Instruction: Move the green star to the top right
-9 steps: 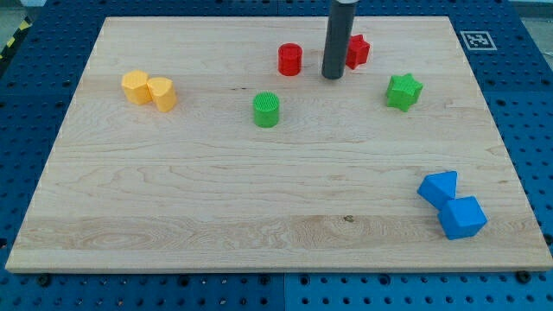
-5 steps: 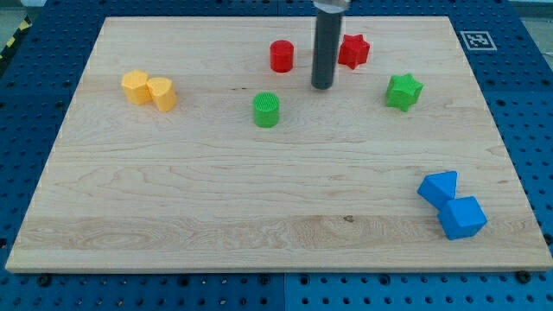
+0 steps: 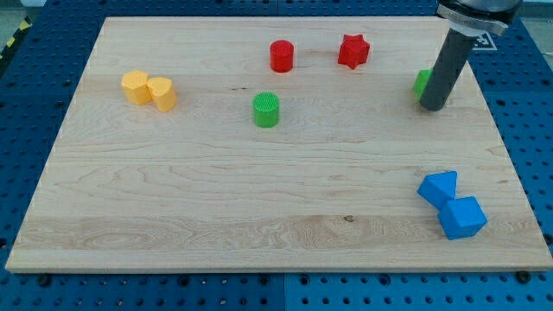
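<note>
The green star [image 3: 421, 83] lies at the right of the wooden board [image 3: 259, 190], in its upper half. Only its left edge shows, the rest is hidden behind the dark rod. My tip [image 3: 433, 107] rests on the board right against the star, at its lower right side. The board's top right corner, with a black and white marker [image 3: 481, 39], is above the rod.
A red star [image 3: 352, 51] and a red cylinder [image 3: 282, 56] sit near the top middle. A green cylinder [image 3: 267, 111] is left of centre. Two yellow blocks [image 3: 149, 90] touch at the left. Two blue blocks [image 3: 452, 205] touch at the bottom right.
The rod has swung from between the red blocks across to the right, and now stands in front of the green star. The star has shifted a little up and right.
</note>
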